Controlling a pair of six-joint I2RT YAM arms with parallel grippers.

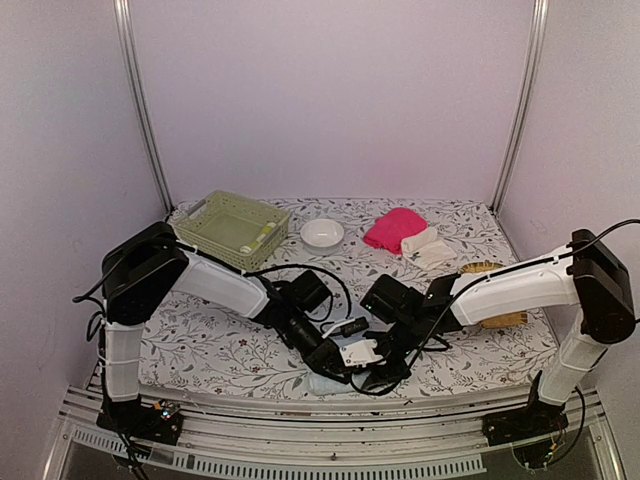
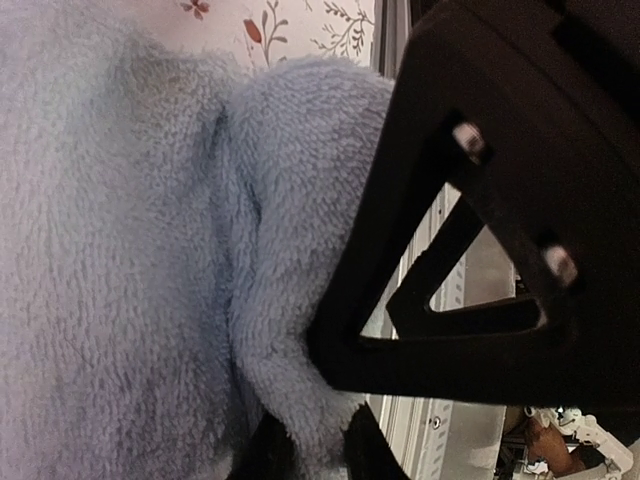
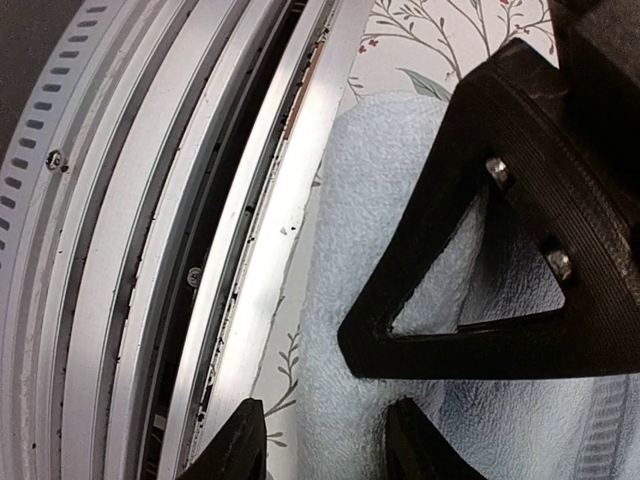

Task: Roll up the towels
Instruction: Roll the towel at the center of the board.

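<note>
At 6 o'clock, hard against the near edge of the table (image 1: 200, 350), the pale blue towel (image 2: 120, 250) lies bunched under both wrists. The left gripper (image 2: 310, 400) is clamped on a thick fold of it, and pile bulges out on either side of the fingers. The right gripper (image 3: 355, 390) is closing on a thinner layer of the same towel where its edge runs along the aluminium rail (image 3: 130, 250). Only a sliver of patterned cloth shows between towel and rail. Both forearms meet at that spot and crowd it.

Bare tabletop lies open at 8 o'clock and across the middle. Farther back, the green basket (image 1: 232, 228) sits at 11 o'clock and a white bowl (image 1: 322, 233) at 12. The pink towel (image 1: 393, 228) is at 1, with the cream-white towel (image 1: 428, 248) just beside it at its 4 o'clock. A yellow tray (image 1: 485, 268) at 3 is mostly hidden behind the right arm.
</note>
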